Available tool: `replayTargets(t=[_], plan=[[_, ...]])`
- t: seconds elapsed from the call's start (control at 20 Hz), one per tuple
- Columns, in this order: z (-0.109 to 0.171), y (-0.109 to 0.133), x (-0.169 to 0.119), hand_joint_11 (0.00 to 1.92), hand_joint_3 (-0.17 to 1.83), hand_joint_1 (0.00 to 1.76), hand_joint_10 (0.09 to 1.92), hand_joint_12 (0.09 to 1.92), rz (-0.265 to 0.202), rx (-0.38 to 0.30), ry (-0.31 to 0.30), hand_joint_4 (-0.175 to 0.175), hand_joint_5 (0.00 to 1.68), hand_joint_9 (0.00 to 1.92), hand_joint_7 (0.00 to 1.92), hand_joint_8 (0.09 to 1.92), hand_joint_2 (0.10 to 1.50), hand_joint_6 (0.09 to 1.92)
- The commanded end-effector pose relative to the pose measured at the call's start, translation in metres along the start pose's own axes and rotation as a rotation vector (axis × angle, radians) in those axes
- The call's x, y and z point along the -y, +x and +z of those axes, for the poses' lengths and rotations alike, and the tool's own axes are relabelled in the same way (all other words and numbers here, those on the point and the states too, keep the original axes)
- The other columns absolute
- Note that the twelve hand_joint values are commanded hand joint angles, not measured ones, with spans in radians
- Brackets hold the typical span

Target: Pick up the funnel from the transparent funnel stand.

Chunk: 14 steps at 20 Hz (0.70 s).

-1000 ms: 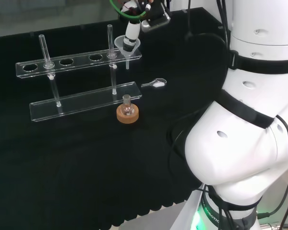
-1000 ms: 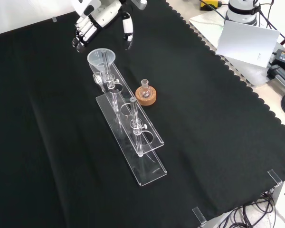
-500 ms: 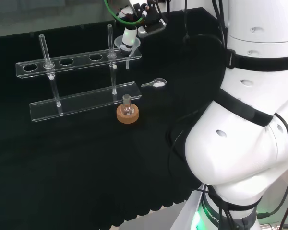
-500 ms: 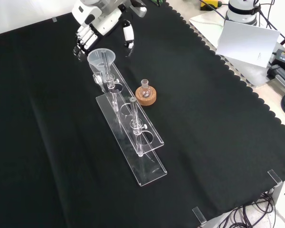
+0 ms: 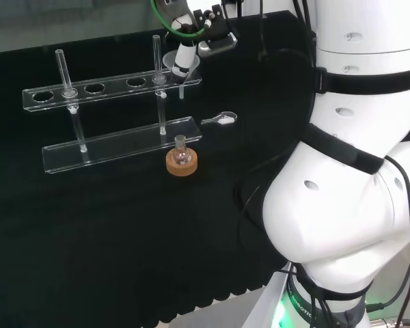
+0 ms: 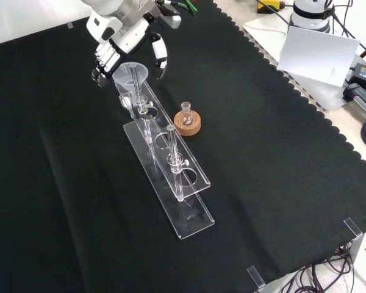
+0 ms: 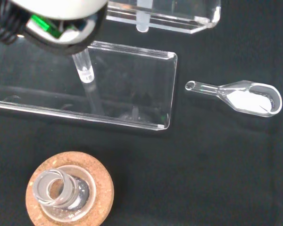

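The clear funnel point(image 6: 130, 74) sits in the end hole of the transparent stand point(image 6: 171, 177), the end nearest the arm. My hand point(image 6: 125, 35) hangs just over it and is open. Its fingers point(image 6: 101, 61) hang to the left of the rim in the front view and the thumb point(image 6: 161, 56) to the right. I see no contact with the rim. In the head view the hand point(image 5: 185, 53) covers most of the funnel point(image 5: 169, 63) above the stand's upper shelf point(image 5: 109, 87). The wrist view looks down past the funnel's stem point(image 7: 85, 70) onto the stand's base plate point(image 7: 132, 89).
A small flask on a cork ring point(image 6: 187, 124) stands close beside the stand, also seen in the head view point(image 5: 181, 161) and the wrist view point(image 7: 70, 193). A clear glass spoon point(image 5: 221, 119) lies on the cloth near the stand's end point(image 7: 240, 96). Two upright clear posts point(image 6: 172, 143) rise from the stand.
The hand has come down and towards the funnel. Its fingers and thumb now hang on either side of the rim instead of above and behind it. The funnel has stayed in the stand.
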State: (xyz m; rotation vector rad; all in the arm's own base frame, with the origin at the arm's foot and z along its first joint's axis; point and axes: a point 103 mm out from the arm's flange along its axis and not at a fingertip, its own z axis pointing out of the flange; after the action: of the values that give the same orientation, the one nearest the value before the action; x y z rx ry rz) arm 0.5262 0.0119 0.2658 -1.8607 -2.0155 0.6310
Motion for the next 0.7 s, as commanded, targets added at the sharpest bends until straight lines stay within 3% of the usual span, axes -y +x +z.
replayTargets(t=[0.05,0.35,0.45,0.6,0.7], plan=[[0.004,-0.013,0.0,0.11,0.61,0.9,0.91,1.55,-0.012,-0.024,0.0,0.0,0.02,0.08,0.02,0.09,0.51,0.09],[0.005,0.017,-0.005,0.12,0.63,0.9,0.9,1.55,-0.016,0.003,0.007,0.003,0.04,0.17,0.05,0.09,0.5,0.09],[0.006,0.006,-0.001,0.12,0.64,0.89,0.88,1.55,-0.021,0.007,-0.015,0.003,0.06,0.2,0.07,0.09,0.5,0.09],[0.008,0.017,-0.007,0.12,0.64,0.89,0.86,1.55,-0.03,0.019,-0.024,0.002,0.07,0.22,0.08,0.09,0.5,0.09],[0.007,0.015,-0.008,0.13,0.64,0.89,0.81,1.54,-0.011,0.047,-0.023,-0.001,0.1,0.29,0.06,0.16,0.5,0.09]])
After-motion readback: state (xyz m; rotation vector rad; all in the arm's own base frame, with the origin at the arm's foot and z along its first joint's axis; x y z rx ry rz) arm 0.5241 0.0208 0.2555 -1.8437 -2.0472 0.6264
